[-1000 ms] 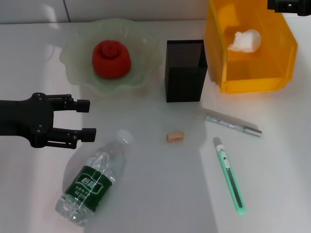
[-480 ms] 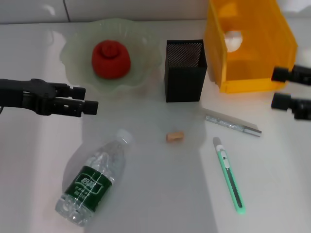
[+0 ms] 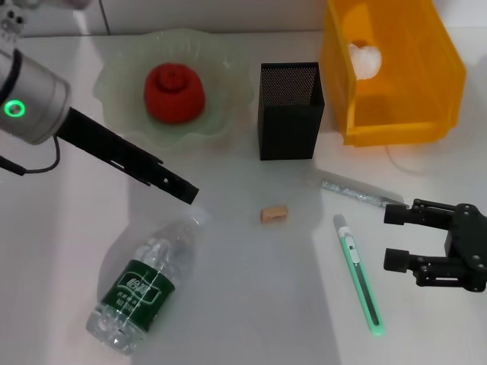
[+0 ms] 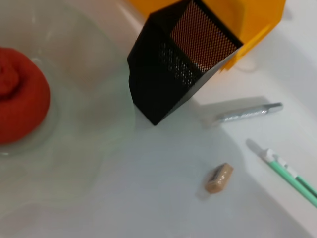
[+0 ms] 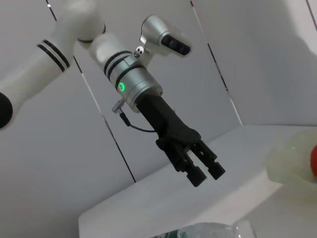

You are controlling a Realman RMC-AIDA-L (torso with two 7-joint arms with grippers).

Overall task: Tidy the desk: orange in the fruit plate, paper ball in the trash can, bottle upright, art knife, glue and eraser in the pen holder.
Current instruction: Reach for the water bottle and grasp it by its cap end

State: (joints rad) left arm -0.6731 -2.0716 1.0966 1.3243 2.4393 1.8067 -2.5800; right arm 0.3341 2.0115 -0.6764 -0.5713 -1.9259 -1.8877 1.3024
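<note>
Bottle (image 3: 144, 283) lies on its side on the table (image 3: 251, 304), cap end pointing up toward the left end effector (image 3: 186, 194), which hangs just above that cap, angled down, probably lining up to stand it upright. The right wrist view shows its fingers close together with a narrow gap, holding nothing. The right end effector (image 3: 393, 237) hovers open and empty just beside the green art knife (image 3: 359, 275), likely its next pick. The eraser (image 3: 274, 214) and silver glue stick (image 3: 364, 194) lie loose near the black pen holder (image 3: 289, 110). The orange (image 3: 174, 92) already sits in the fruit plate (image 3: 122, 76), the paper ball (image 3: 365, 59) in the yellow trash can (image 3: 396, 125).
</note>
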